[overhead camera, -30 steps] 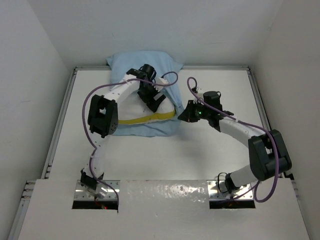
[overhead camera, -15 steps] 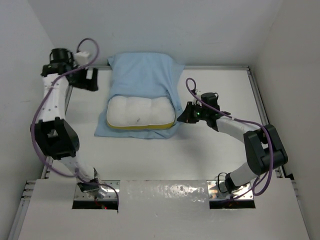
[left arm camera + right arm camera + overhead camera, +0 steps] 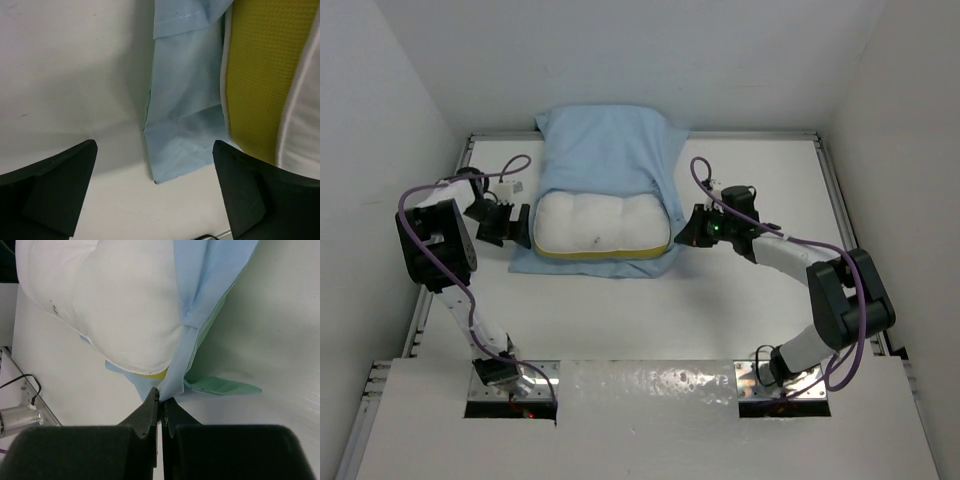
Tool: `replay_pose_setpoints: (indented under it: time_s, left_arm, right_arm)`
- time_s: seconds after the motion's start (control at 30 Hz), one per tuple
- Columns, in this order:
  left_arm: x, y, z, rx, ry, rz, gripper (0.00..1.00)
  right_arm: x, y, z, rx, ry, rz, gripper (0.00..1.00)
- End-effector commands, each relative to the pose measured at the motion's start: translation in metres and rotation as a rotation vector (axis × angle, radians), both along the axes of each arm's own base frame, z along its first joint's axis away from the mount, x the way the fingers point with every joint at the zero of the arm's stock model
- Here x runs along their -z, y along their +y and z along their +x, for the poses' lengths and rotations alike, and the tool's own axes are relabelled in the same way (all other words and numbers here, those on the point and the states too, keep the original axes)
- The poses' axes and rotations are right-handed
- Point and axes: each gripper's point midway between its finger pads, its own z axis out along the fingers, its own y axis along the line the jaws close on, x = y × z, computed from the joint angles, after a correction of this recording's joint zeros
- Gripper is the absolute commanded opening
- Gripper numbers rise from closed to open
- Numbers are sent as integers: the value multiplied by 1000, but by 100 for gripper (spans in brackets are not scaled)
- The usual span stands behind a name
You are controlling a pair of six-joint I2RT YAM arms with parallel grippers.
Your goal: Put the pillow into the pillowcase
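Robot lab: table (image 3: 720,310) w/ white walls (image 3: 650,60).

White pillow (image 3: 600,222) with yellow band; light-blue pillowcase (image 3: 610,150), sea-green underside; white table (image 3: 740,300).

The right claw (image 3: 161,400) pinches pillowcase (image 3: 210,270) edge beside pillow (image 3: 110,305).

Bright even light (soft shadows); left end effector (image 3: 154,150) looks sharp.
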Motion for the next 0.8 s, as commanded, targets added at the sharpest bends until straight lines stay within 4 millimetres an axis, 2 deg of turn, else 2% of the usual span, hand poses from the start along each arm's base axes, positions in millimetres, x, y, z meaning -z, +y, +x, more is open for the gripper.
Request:
replay_pose_setpoints:
  time_s: [0.0,0.07,0.1,0.17,0.23,0.27,0.3,0.33,0.37,0.4,0.43,0.47,0.5,0.53,0.57,0.6,0.67,0.7,0.73,0.77]
  left_arm:
    - [0,-16,9,57,-81,-23,100]
    - [7,-19,8,73,-83,29,100]
    - [10,-24,16,94,-115,69,100]
    - [21,-22,15,83,-105,118,99]
    - [33,-31,8,64,-57,73,89]
    - [37,-36,5,68,-38,45,80]
    - [37,-51,2,87,-33,-48,76]
    - [42,-63,-9,105,20,-130,73]
    - [39,-72,-11,119,26,-207,58]
    - [35,-89,-13,156,23,-336,26]
    - [24,-92,-13,159,34,-388,4]
    - [16,-90,-10,154,21,-436,0]
    - [1,-95,-7,212,-39,-518,0]
    - [-33,-96,-10,236,-27,-587,0]
    - [-64,-97,-3,240,-98,-687,0]
    - [-101,-90,10,238,-206,-659,0]
    - [-156,-77,21,257,-387,-606,0]
    - [-211,-73,27,325,-551,-505,0]
    - [-242,-73,31,352,-646,-461,0]
    - [-282,-77,27,314,-707,-459,0]
  right_arm:
    - [-8,3,5,0,-51,8,0]
    - [-7,3,6,4,-56,7,0]
    - [-7,2,7,8,-58,5,0]
    - [-8,2,8,11,-59,5,0]
    - [-7,1,9,18,-57,3,0]
    - [-6,1,8,19,-54,1,0]
    - [-4,1,7,21,-49,-2,0]
    - [-2,0,6,23,-44,-3,0]
    - [-1,-1,6,24,-40,-3,0]
    - [-1,0,4,23,-35,-2,0]
    - [-2,1,3,20,-32,3,0]
    - [-5,1,2,18,-29,2,0]
    - [-9,2,2,14,-34,-1,0]
    - [-21,5,3,11,-33,1,0]
    - [-41,6,6,16,-60,20,0]
    - [-60,10,7,20,-71,51,0]
    - [-136,20,16,-1,-208,152,0]
    - [-165,23,19,5,-258,194,0]
    - [-215,25,26,1,-358,237,0]
    - [-242,23,29,16,-415,248,0]
